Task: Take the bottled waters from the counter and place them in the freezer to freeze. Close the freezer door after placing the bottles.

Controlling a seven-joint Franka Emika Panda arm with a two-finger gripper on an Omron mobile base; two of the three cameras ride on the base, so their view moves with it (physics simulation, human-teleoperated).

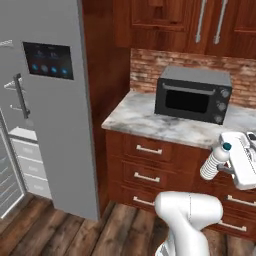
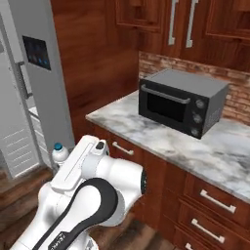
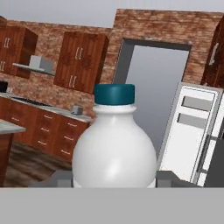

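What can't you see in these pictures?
- Bottle: its lower half in the hand view is hidden behind the gripper's own grey body.
- Hand: in the left base view one of its fingers is hidden.
- Freezer: in the left base view the frame's left edge cuts off most of the inside.

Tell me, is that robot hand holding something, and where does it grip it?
Yes: the gripper holds a whitish water bottle, clamped around its upper body, blue cap free.
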